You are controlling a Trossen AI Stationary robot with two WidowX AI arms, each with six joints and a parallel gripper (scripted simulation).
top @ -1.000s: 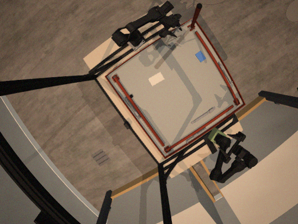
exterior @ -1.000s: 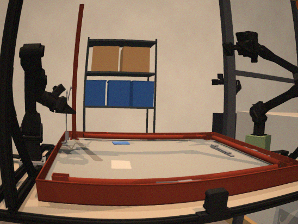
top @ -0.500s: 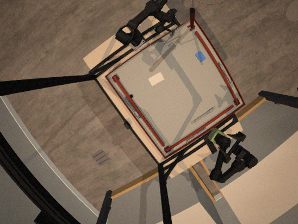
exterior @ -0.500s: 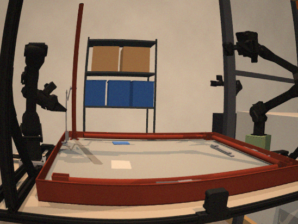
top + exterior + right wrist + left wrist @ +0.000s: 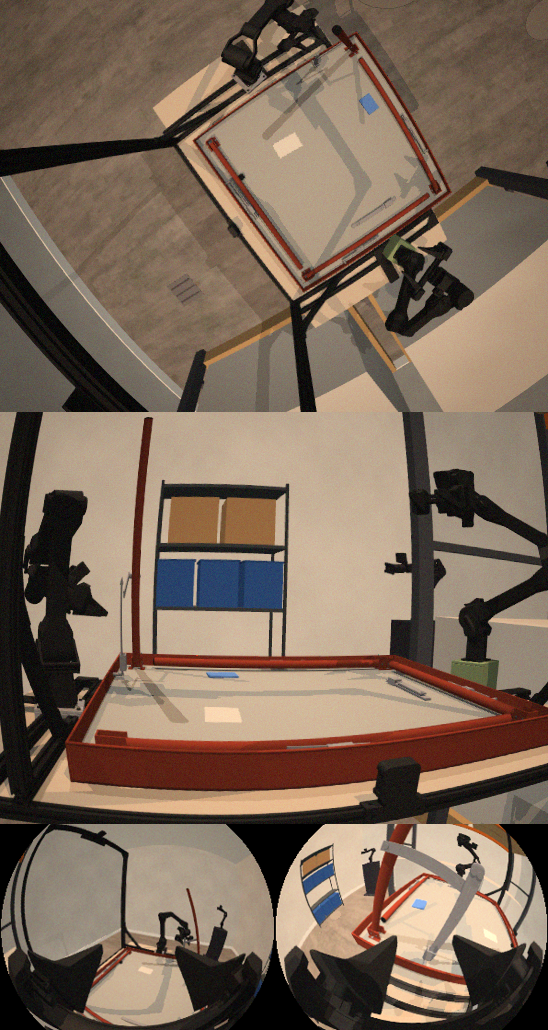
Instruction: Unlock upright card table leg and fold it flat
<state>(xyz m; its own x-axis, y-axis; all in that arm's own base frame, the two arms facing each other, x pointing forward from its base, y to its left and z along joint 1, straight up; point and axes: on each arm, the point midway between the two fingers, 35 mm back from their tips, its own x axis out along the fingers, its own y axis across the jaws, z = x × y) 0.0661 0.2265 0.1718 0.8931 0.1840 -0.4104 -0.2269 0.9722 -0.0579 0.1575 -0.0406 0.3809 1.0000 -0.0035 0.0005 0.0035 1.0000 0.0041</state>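
Note:
The card table [image 5: 300, 764] [image 5: 197, 145] lies upside down, a red frame around a grey underside. Its one upright red leg [image 5: 140, 537] [image 5: 345, 40] [image 5: 382, 884] [image 5: 194, 921] stands at the corner near the left arm. A grey hinged brace [image 5: 121, 627] [image 5: 458, 911] rises beside that leg. My left gripper [image 5: 426, 939] [image 5: 97, 590] is open and empty, a short way back from the brace and not touching it. My right gripper [image 5: 140, 950] is open and empty, held high at the opposite side of the table. Three legs [image 5: 255, 202] [image 5: 400, 120] [image 5: 370, 237] lie folded flat along the frame.
A blue patch [image 5: 369, 103] [image 5: 222, 674] and a pale patch [image 5: 287, 146] [image 5: 223, 714] mark the table's underside. A shelf rack [image 5: 222, 552] with boxes stands behind. The black rig posts [image 5: 420, 562] ring the bench. The right arm's base stands on a green block [image 5: 474, 672].

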